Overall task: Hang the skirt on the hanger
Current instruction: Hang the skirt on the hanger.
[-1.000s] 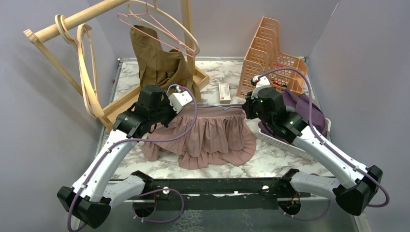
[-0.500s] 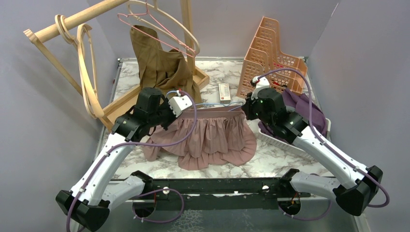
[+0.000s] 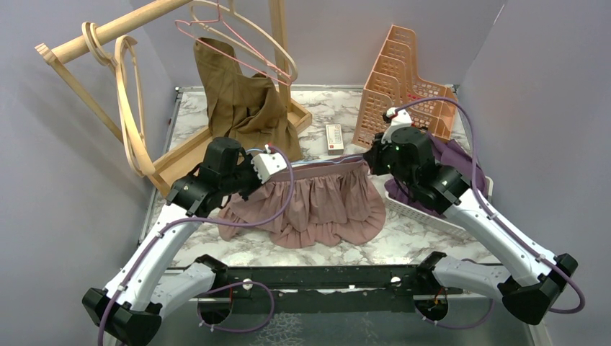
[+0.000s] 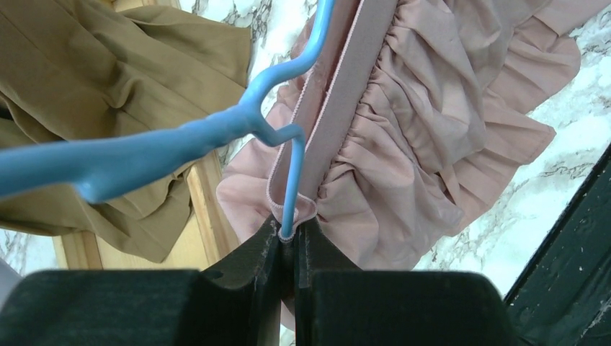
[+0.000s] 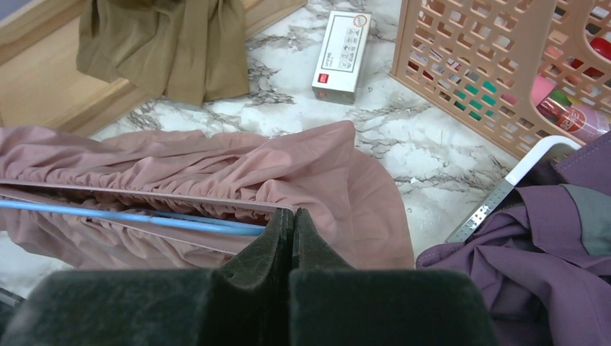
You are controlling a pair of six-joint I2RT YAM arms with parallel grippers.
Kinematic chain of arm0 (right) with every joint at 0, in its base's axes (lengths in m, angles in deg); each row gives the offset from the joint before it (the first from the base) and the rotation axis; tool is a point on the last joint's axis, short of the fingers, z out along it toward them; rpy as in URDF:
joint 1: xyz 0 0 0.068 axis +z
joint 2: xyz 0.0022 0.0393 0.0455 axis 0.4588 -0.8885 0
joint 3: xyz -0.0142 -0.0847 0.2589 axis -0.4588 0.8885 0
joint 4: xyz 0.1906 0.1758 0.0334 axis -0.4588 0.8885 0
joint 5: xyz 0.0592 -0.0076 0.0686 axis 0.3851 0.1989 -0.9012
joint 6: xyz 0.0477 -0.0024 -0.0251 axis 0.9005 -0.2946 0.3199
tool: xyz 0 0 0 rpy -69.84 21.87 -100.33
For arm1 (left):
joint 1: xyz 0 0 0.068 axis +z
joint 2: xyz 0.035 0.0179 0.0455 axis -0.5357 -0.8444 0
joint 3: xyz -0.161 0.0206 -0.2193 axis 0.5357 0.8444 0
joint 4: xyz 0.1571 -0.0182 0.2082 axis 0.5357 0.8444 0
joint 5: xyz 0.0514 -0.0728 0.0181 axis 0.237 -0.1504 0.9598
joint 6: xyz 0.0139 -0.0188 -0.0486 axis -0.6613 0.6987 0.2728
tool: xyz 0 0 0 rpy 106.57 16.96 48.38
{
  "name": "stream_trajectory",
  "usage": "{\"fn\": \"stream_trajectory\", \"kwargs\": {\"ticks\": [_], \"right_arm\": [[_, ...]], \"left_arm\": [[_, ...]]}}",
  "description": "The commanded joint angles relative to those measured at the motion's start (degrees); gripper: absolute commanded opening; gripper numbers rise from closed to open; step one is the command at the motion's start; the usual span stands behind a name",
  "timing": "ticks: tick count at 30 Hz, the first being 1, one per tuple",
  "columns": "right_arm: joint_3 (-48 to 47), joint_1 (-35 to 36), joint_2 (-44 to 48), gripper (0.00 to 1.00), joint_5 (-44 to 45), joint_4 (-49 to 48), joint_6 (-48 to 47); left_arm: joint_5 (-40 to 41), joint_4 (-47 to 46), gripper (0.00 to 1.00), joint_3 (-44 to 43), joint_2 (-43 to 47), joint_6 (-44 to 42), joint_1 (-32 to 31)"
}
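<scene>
Waistband of pink ruffled fabric skirt, stretched left-to-right across mid-frame with thin blue plastic hanger lying along it, hem on marble bench; left hand pinched shut on its left end, right hand likewise on its right end.

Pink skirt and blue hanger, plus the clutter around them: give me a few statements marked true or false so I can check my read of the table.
1. The left hand and the right hand are both shut on the pink skirt at its waistband. True.
2. The blue hanger runs inside that waistband. True.
3. The small white box sits inside the peach file rack. False: it lies on the marble table beside the rack.
4. The purple garment hangs on the wooden rack. False: it lies in the white basket; the brown garment hangs there.
</scene>
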Motion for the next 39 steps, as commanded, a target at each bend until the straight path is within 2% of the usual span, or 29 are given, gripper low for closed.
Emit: {"fn": "stream_trajectory", "kwargs": {"ticks": [1, 3, 7, 16, 20, 27, 32, 33, 36, 37, 39], "right_arm": [[-3.3, -1.3, 1.7, 0.01, 7.9, 2.3, -0.7], [-3.6, -1.3, 2.4, 0.01, 4.5, 0.8, -2.3], [-2.8, -1.3, 3.3, 0.01, -12.5, -3.1, -8.2], [-8.5, -1.3, -5.5, 0.01, -28.4, -1.9, -8.0], [-9.7, -1.2, -10.3, 0.01, -39.0, -5.4, -5.7], [-10.9, -1.2, -18.7, 0.01, -44.0, -8.0, -3.6], [-9.1, -1.2, -16.0, 0.01, -46.2, -11.0, -7.6], [-8.4, -1.2, -14.6, 0.05, -45.9, -11.6, -9.0], [-5.8, -1.2, -9.6, 0.41, -46.5, -14.3, -14.7], [-5.0, -1.2, -7.6, 0.48, -47.3, -15.2, -16.9], [-3.8, -1.2, -5.4, 0.54, -49.2, -16.4, -22.1]], "left_arm": [[6.6, 7.0, 0.00, 0.6, -1.2, -0.7, 0.9], [8.5, 7.0, 0.00, -0.3, -2.6, 0.9, 0.9], [9.5, 7.3, 0.00, -3.2, -5.9, 3.1, 0.9], [-3.1, 7.5, 0.00, -8.1, -10.2, 2.2, -0.1], [-5.9, 6.7, 0.00, -11.0, -12.8, 2.2, -1.6], [-10.0, 1.6, 0.00, -13.0, -14.6, 3.7, -3.2], [-11.8, -0.7, 0.00, -11.7, -13.4, 2.7, -3.6], [-12.0, -0.8, 0.00, -11.3, -12.9, 1.8, -3.6], [-13.7, -0.8, 0.00, -9.9, -10.9, -0.8, -3.6], [-14.8, -0.7, 0.00, -9.4, -10.0, -2.0, -3.6], [-17.0, -0.6, 0.00, -8.3, -8.2, -3.9, -3.6]]}}
